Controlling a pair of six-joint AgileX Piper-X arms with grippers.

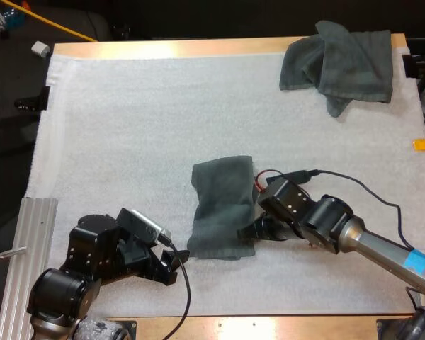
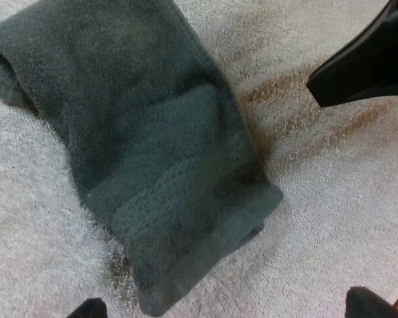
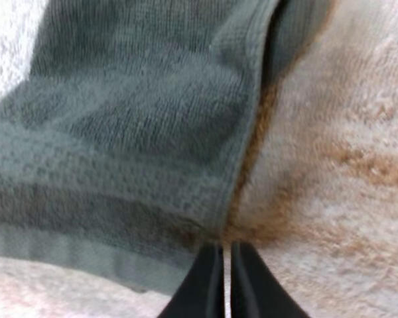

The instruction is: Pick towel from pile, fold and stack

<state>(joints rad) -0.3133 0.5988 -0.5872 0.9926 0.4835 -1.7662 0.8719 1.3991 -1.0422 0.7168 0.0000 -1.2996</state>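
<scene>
White mat (image 1: 127,127) covers most of the wooden bench (image 1: 198,48). Ribbed metal rail (image 1: 35,241) lies along the mat's near left side. Black clamp (image 1: 32,101) at the mat's left edge. Beyond the far left corner: small white block (image 1: 40,49), yellow rod (image 1: 49,21).

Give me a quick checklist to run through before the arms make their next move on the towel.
1. Is the folded towel lying on the mat: ok.
2. Is the left claw open and clear of it: ok.
3. Is the right claw ready to grasp: not ok, it is shut at the towel's edge, gripping nothing.
4. Is the crumpled towel well apart: ok.
5. Are the hidden layers aligned: cannot tell.
</scene>
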